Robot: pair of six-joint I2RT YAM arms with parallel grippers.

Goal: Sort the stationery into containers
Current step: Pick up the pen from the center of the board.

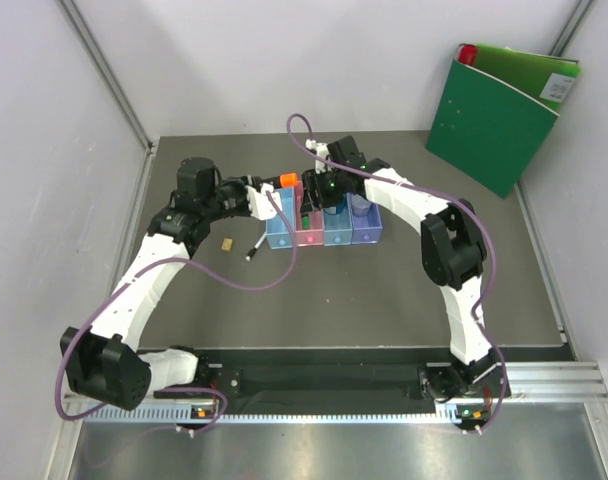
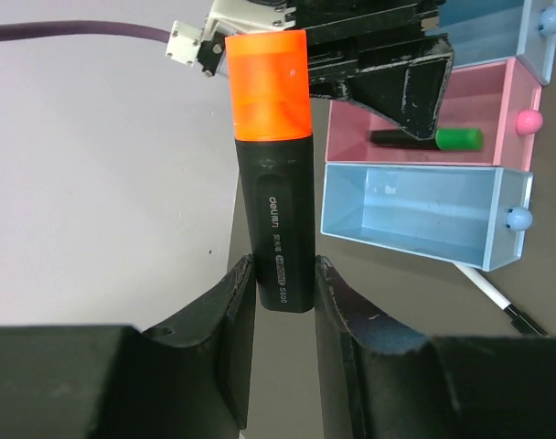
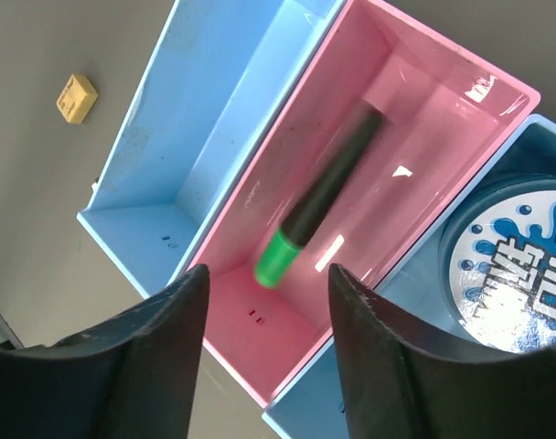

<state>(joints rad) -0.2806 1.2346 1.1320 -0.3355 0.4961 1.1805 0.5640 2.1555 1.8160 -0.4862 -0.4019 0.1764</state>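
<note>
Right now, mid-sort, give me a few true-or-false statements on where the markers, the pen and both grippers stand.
1. The left gripper grips the orange-capped marker. True.
2. The thin white pen lies on the table, outside the bins. True.
3. The green-capped marker lies on the table. False: it lies inside the pink bin.
4. The right gripper is shut on a marker. False: it is open and empty above the pink bin.
</note>
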